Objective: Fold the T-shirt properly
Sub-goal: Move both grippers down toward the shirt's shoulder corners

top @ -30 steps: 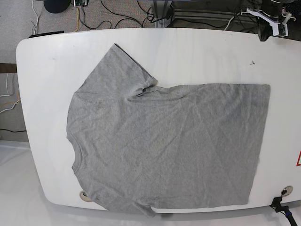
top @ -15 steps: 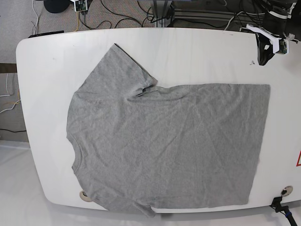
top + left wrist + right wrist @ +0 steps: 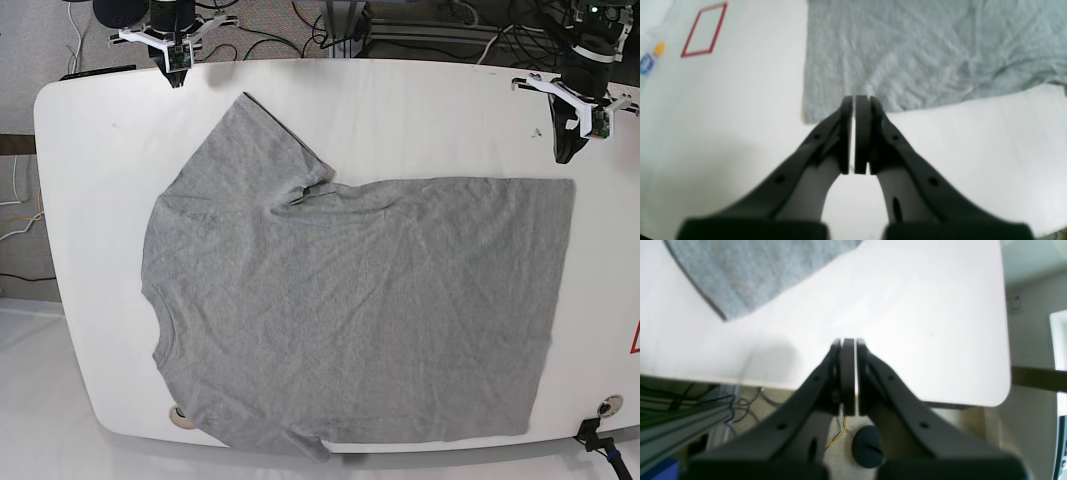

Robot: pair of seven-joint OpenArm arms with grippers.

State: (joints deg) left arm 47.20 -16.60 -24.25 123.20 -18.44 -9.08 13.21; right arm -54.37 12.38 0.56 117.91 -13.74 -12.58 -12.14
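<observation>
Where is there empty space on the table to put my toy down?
The table is bare along the far strip between the T-shirt and the far edge, and in the far corner beside the sleeve. The near side is crowded: the T-shirt reaches the near edge.

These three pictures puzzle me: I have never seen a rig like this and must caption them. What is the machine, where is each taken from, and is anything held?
It is a robot with two arms over a white table. The base view looks down on a grey T-shirt spread flat, collar to the left. The other two pictures come from cameras on the wrists. The left gripper hangs over the table by the shirt's hem corner. The right gripper hangs by the table's far edge near a sleeve. Both are shut and hold nothing.
</observation>
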